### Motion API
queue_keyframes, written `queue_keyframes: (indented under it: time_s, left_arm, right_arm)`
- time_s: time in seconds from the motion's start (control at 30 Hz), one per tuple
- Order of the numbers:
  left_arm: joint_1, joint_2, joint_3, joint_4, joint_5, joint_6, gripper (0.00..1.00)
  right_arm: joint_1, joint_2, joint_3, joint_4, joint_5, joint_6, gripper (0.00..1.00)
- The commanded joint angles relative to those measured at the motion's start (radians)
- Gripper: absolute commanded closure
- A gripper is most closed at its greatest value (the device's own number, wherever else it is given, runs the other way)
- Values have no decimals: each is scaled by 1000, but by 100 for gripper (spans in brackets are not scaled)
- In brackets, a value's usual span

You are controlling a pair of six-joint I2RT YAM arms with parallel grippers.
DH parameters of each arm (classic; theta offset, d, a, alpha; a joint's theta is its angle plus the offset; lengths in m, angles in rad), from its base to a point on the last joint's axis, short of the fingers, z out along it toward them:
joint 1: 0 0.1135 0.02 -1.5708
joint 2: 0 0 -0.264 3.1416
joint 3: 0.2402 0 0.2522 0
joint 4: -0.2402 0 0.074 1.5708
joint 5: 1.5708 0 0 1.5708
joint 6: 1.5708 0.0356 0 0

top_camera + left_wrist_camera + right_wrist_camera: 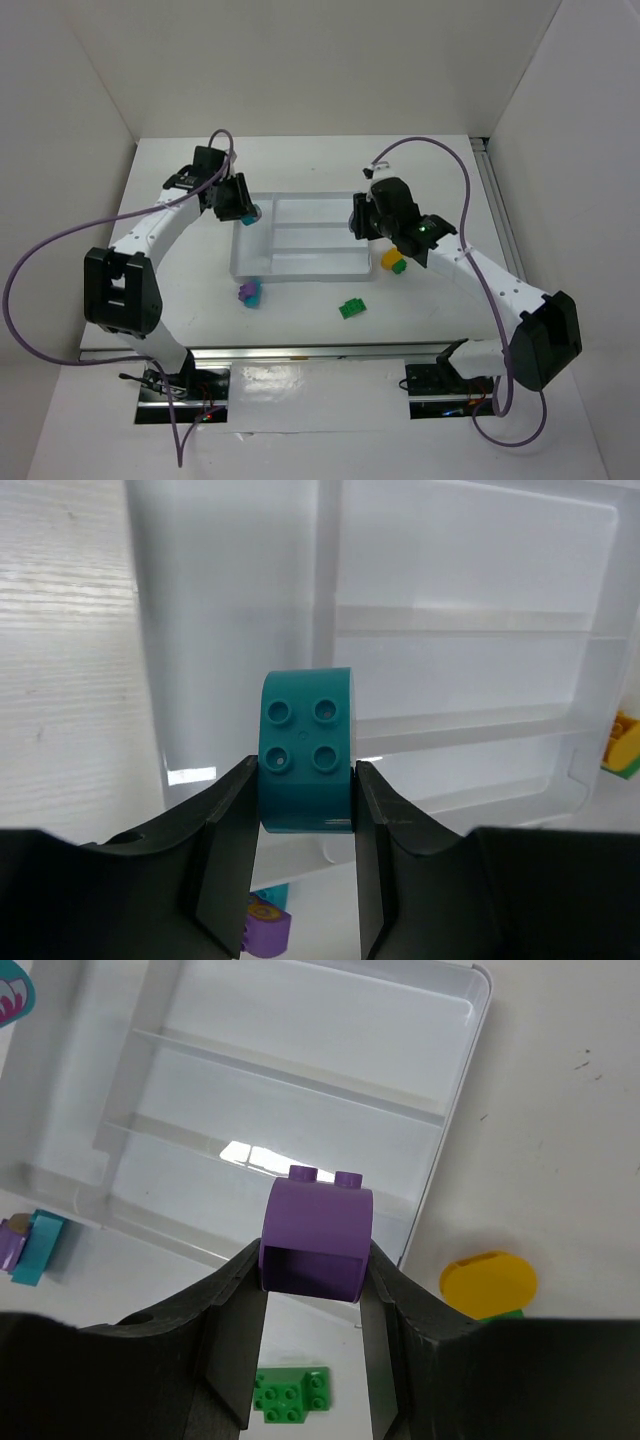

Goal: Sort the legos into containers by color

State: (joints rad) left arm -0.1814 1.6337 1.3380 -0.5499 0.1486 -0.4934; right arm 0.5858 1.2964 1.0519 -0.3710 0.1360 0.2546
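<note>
- The left claw (305, 792) is nearly shut, its two black fingers pinching a small teal plastic brick with a rounded top (305, 765), studs facing the wrist camera.
- The right claw (315, 1265) is just as tightly closed, on a small purple plastic brick with a curved back (317, 1235), its hollow underside turned towards the wrist.
- From above, the shallow white plastic tray (300, 276) lies between the two claws. The left claw stands at its 9 o'clock edge and the right claw at its 3 o'clock edge, so each arm has its own side.
- The long section runs 12 to 6 along the tray's left side, right under the left claw. The three narrow strips run 9 to 3 and reach out to the right claw.
- In the left wrist view the teal brick hangs about over the wall between the long section and the strips. Which side it would drop on I cannot tell.
- The purple brick sits over the nearest strip, close to the tray's outer wall.
- I see no brick inside the tray.
- Loose bricks lie on the white table (180, 320). A purple and teal pair (249, 293) is at the tray's 7 o'clock, a flat green brick (352, 309) at 5, and a yellow brick (391, 258) just beside the tray's right wall.
- White walls close in the table, with room to spare.
</note>
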Motion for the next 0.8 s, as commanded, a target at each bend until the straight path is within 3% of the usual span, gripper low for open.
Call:
queue_keyframes:
  time_s: [0.0, 0.37, 0.4, 0.43, 0.47, 0.6, 0.7, 0.73, 0.77]
  left_arm:
    - [13, 20, -3, 87, -23, 30, 100]
    - [13, 181, 21, 160, -29, 9, 100]
    - [13, 181, 21, 160, -29, 9, 92]
    - [13, 192, 21, 160, -29, 9, 77]
    - [13, 192, 21, 160, -29, 9, 55]
    - [13, 170, 32, 137, -29, 19, 22]
    - [13, 117, 53, 116, -29, 29, 11]
    - [13, 100, 64, 105, -18, 29, 2]
    - [13, 65, 78, 94, -18, 29, 1]
  right_arm:
    - [9, 30, 66, 49, 14, 43, 100]
    - [9, 76, 103, 49, 76, 103, 100]
    - [9, 87, 112, 40, 76, 103, 100]
    - [9, 108, 112, 40, 76, 103, 100]
    - [9, 121, 128, 40, 76, 103, 100]
    - [9, 176, 167, 64, 99, 123, 100]
    - [9, 237, 218, 78, 117, 132, 100]
    - [9, 257, 235, 78, 117, 132, 100]
    - [9, 292, 249, 69, 117, 144, 100]
